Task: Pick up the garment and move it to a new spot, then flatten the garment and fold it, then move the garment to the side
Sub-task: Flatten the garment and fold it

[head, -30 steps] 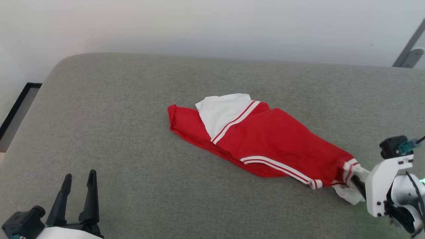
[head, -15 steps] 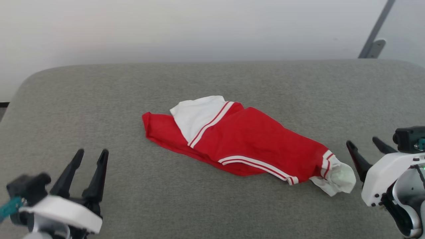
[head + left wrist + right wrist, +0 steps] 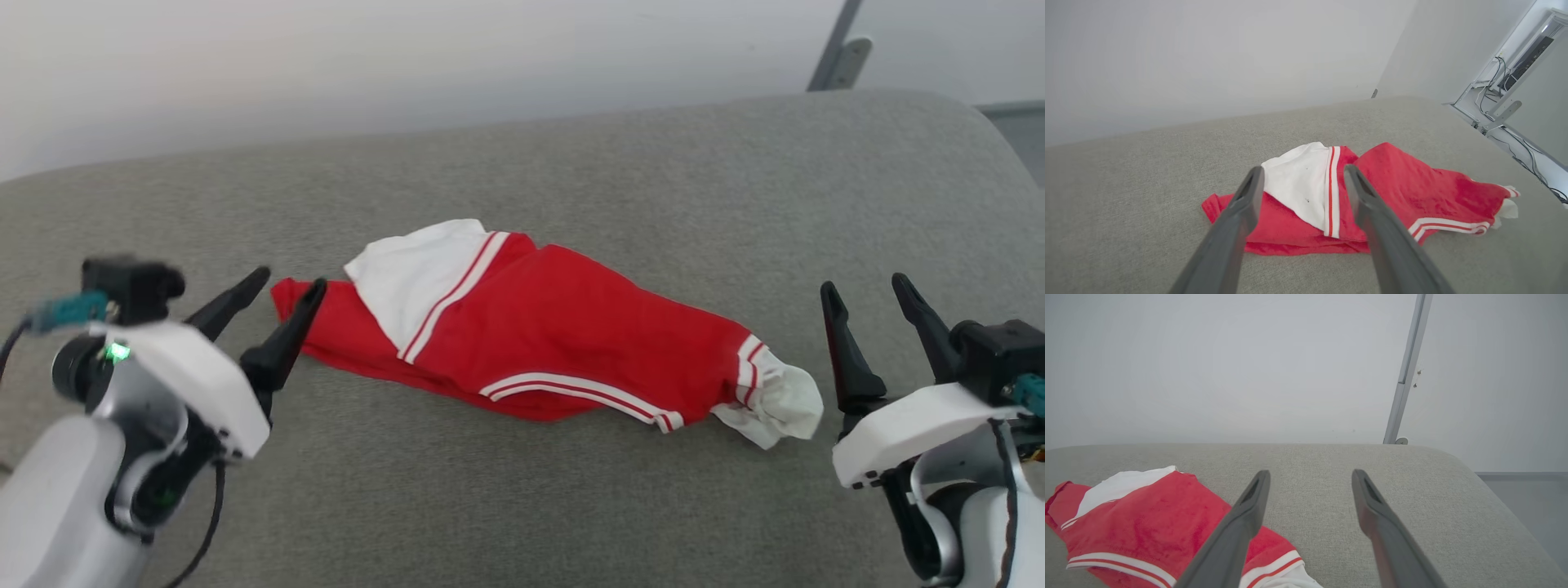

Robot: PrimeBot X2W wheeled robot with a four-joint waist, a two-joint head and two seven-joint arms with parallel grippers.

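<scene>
In the middle of the head view, the garment (image 3: 563, 343): a long red lump with white sleeves, lying on the grey cushion (image 3: 571, 506). Not flat yet, not folded yet. A flat white sleeve (image 3: 412, 273) flopped over the top at the upper left, a crumpled white sleeve (image 3: 775, 404) at the lower right end.

A second ago, the crumpled white sleeve right up against the right tool's fingers, maybe pinched there. Now let go and left alone on the cushion. So, most likely, finished with the carrying part and ready for the flattening part.

At the right edge of the head view, the right tool (image 3: 864, 283): fingers wide apart, holding nothing, near the crumpled white sleeve but not touching, with a strip of bare cushion between. In the right wrist view, garment (image 3: 1147, 506) down at the lower left, partly behind the left-hand finger.

At the left, the left tool (image 3: 290, 279): up and in from the bottom left corner since a second ago, fingers wide apart, empty. Tips right at the red left end of the garment; touching or not, hard to tell. In the left wrist view, the flat white sleeve (image 3: 1302, 179) peeking between the two fingers.

Also a turn of the head camera, so a shifted picture all over.
</scene>
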